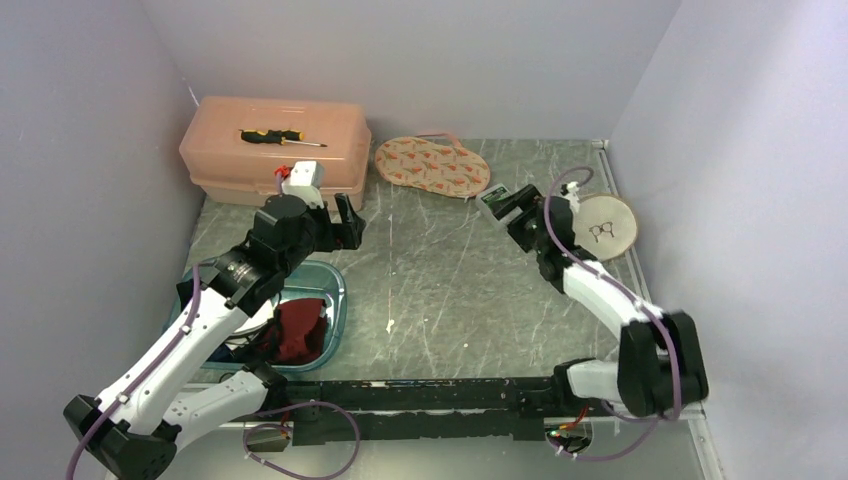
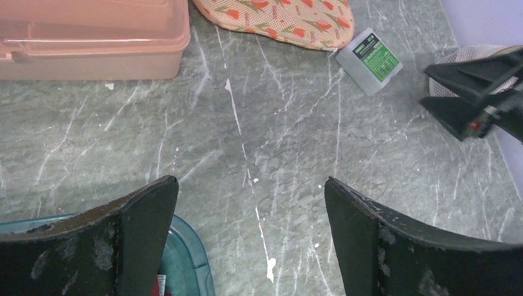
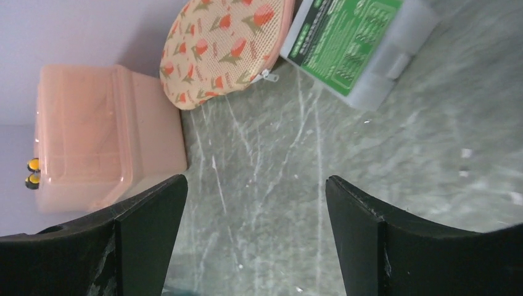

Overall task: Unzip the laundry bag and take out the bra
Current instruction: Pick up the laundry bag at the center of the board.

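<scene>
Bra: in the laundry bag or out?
In. The bra lies out of sight in the zipped laundry bag at the far edge.

Translucent peach plastic lidded box (image 1: pixel 270 150) at far left of grey veined tabletop (image 1: pixel 440 280); on its lid, yellow-and-black-handled screwdriver (image 1: pixel 268 136), lying flat. Small grey rectangular box with green label (image 2: pixel 369 60) far centre-right, flat on the surface. Round cream disc with tiny dark spectacles mark (image 1: pixel 612 225) near right wall. Teal plastic tray (image 1: pixel 338 300) at near left.

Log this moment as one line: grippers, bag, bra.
left gripper: open, empty | right gripper: open, empty | laundry bag: far side, not held | bra: in laundry bag
</scene>
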Controlling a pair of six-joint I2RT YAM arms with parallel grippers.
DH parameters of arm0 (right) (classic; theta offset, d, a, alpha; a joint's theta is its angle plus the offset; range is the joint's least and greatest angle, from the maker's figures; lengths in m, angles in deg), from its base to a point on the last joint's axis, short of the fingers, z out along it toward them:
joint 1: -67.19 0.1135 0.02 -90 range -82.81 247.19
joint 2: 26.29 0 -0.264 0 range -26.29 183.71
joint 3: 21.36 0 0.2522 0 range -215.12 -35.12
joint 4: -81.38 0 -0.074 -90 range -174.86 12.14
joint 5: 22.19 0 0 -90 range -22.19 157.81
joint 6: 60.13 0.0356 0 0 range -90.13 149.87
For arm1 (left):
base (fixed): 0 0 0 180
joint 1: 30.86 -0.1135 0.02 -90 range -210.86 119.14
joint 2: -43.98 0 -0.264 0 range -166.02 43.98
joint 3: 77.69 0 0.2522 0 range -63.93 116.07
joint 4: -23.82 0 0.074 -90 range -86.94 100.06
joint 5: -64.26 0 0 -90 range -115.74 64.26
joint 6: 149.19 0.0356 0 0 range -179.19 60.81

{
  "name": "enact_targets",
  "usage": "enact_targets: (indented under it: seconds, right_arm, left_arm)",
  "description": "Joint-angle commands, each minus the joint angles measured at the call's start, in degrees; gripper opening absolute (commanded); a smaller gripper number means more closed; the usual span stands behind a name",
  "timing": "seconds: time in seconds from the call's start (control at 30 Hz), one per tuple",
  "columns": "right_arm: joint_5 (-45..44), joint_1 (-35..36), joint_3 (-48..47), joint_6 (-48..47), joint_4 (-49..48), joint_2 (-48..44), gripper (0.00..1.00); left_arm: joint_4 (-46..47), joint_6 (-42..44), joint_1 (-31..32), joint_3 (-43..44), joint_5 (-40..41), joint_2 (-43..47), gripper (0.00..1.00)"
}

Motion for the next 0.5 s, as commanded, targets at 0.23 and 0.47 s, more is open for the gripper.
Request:
enact_targets:
  seconds: [0.23,0.47]
  right_arm:
    - [-5.90,9.29,-18.34,19.99,-7.26,24.88,0.87]
    - [-13.75,12.67,-25.75,30.95,-4.56,35.62,0.86]
  left_arm:
    - [-1.24,-4.68,0.70,0.66,8.63,0.03,0.94]
    - [-0.70,-6.42,1.24,-0.57,11.57,1.42,0.94]
